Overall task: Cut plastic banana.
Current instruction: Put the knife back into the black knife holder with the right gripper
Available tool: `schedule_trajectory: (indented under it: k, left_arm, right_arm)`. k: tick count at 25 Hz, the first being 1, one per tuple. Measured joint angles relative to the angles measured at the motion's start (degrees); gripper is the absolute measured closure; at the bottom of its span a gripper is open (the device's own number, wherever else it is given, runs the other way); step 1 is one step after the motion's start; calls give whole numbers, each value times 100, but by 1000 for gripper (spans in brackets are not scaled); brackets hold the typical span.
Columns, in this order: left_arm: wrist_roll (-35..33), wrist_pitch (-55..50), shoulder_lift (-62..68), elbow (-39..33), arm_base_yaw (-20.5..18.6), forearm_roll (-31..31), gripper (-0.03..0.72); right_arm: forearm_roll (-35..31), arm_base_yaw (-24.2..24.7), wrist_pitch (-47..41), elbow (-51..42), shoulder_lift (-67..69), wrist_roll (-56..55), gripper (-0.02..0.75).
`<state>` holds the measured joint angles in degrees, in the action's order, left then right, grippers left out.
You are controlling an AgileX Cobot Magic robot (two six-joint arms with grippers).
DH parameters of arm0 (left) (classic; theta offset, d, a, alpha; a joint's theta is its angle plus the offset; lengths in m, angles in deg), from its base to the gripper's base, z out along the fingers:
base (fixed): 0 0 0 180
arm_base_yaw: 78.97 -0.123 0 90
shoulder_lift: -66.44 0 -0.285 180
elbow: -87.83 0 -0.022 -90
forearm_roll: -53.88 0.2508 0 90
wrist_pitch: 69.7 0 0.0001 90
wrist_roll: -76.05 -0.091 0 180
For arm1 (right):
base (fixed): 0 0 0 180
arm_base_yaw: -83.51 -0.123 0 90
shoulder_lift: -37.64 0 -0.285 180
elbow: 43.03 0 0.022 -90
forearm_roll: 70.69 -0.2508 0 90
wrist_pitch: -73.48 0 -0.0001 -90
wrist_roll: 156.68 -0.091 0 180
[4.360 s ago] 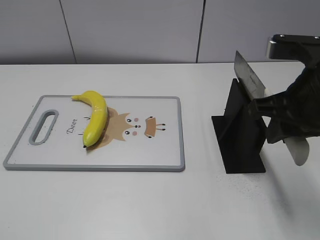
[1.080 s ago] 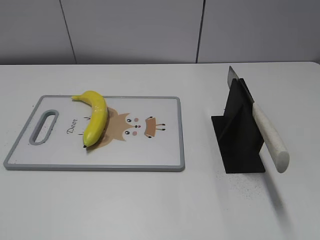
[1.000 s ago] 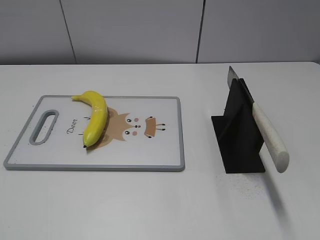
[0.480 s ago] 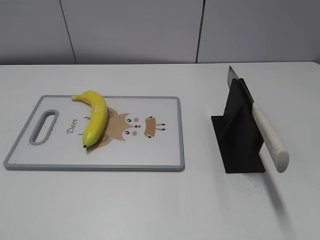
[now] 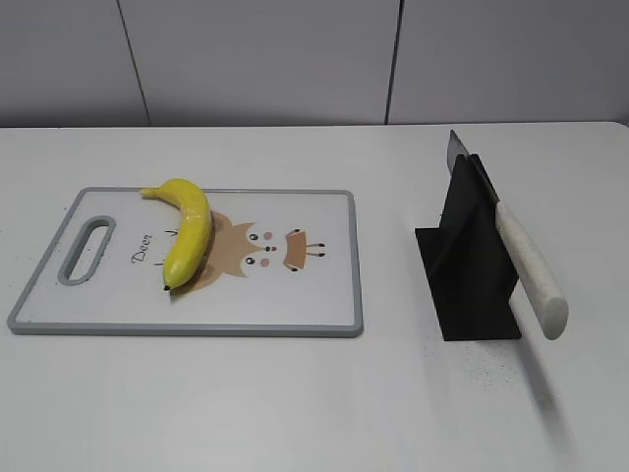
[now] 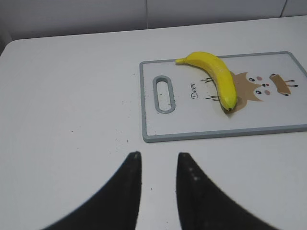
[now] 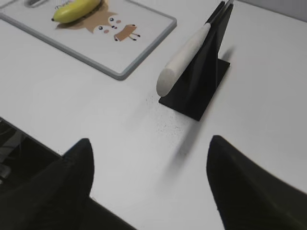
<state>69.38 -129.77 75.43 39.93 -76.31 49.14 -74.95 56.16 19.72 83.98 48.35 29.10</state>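
The yellow plastic banana (image 5: pixel 187 228) lies whole on the left half of the grey-rimmed cutting board (image 5: pixel 295 295); it also shows in the left wrist view (image 6: pixel 217 75) and in the right wrist view (image 7: pixel 76 10). A knife with a white handle (image 5: pixel 531 275) rests in a black stand (image 5: pixel 470 270), blade up and back, and appears in the right wrist view (image 7: pixel 184 60). My left gripper (image 6: pixel 157 155) is open and empty over bare table, short of the board's near-left corner. My right gripper (image 7: pixel 151 143) is wide open and empty, short of the stand. Neither gripper shows in the exterior view.
The cutting board (image 6: pixel 211 134) has a handle slot (image 6: pixel 163 93) at its left end and a deer drawing. The white table's front edge (image 7: pixel 43 139) shows at the lower left of the right wrist view. A grey panelled wall (image 5: pixel 295 59) stands behind the table.
4.4 s ago my right gripper held the knife at the stand; now the knife sits in the stand and the gripper is out of the exterior view. Nothing on the table has moved over the last second.
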Motion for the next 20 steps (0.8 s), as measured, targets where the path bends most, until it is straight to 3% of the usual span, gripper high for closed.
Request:
schedule_trajectory:
  k: [14, 20]
  left_arm:
    - [0, 7, -5, 0, 0, -12, 447]
    - [0, 7, -5, 0, 0, -12, 447]
  right_arm:
    - [-176, 93, -2, 0, -321, 2, 166]
    - [-180, 1105, -2, 0, -321, 2, 166]
